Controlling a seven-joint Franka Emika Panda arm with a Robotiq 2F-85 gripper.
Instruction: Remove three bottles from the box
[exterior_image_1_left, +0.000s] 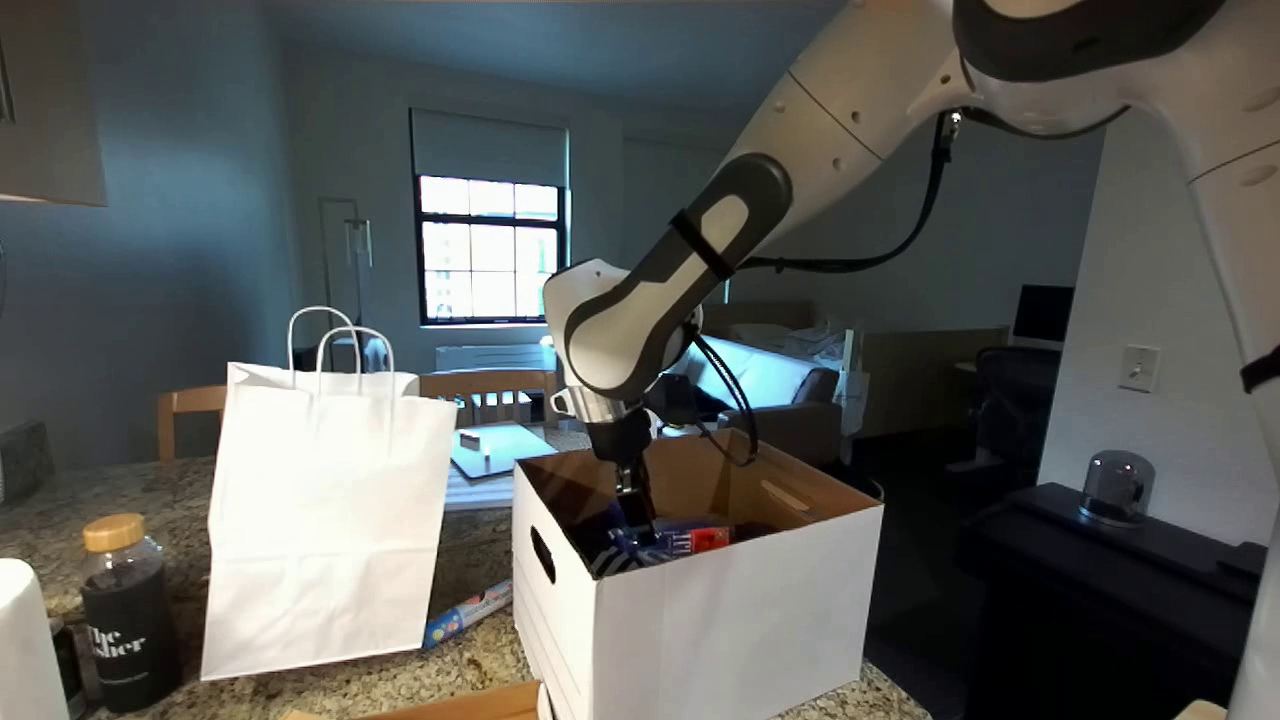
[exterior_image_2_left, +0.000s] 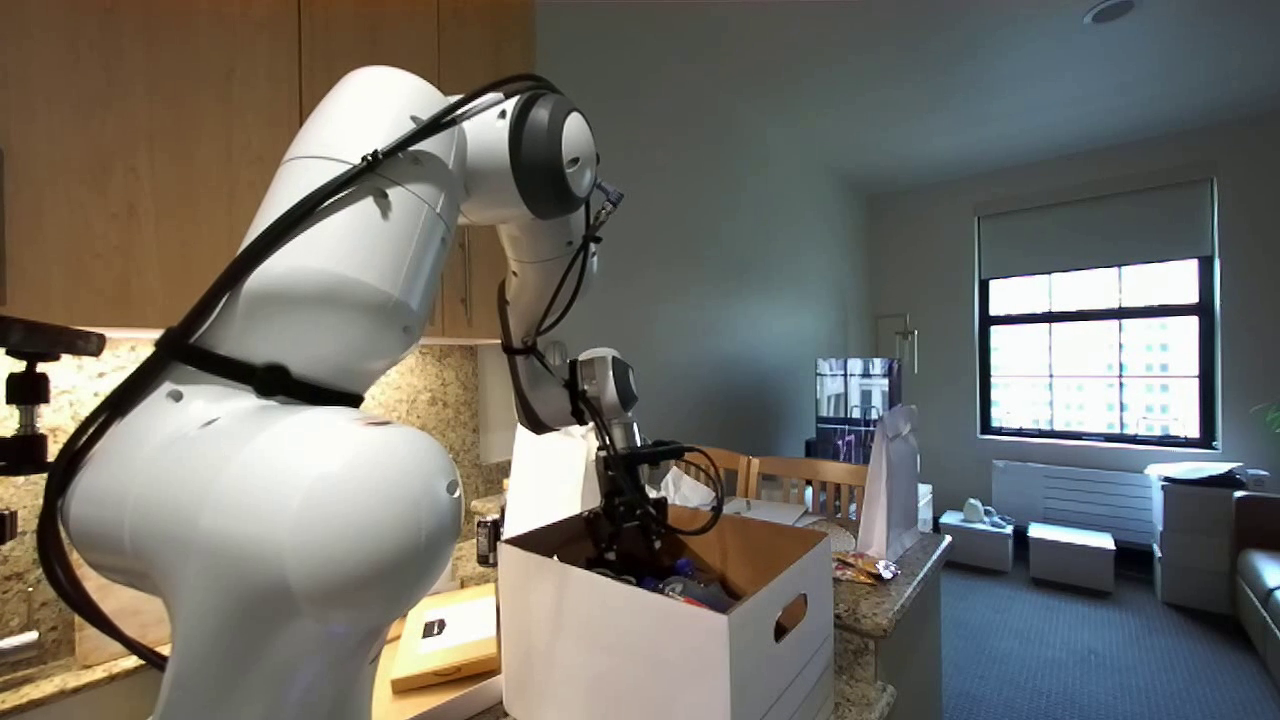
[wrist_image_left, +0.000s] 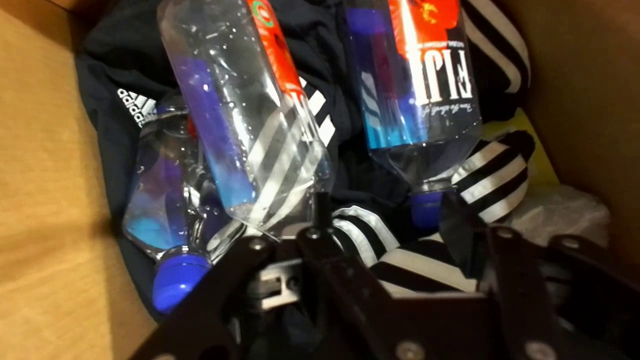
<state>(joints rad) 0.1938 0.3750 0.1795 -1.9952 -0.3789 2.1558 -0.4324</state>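
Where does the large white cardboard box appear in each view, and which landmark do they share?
In an exterior view: the white cardboard box, low, right of centre, oval hand-hole at its left.
In an exterior view: the box, bottom, near the middle, hand-hole at its right.
Wrist view: only brown inner walls, along both side edges.
Shared landmark: the black gripper, inside the box in both exterior views, at the wrist view's bottom.
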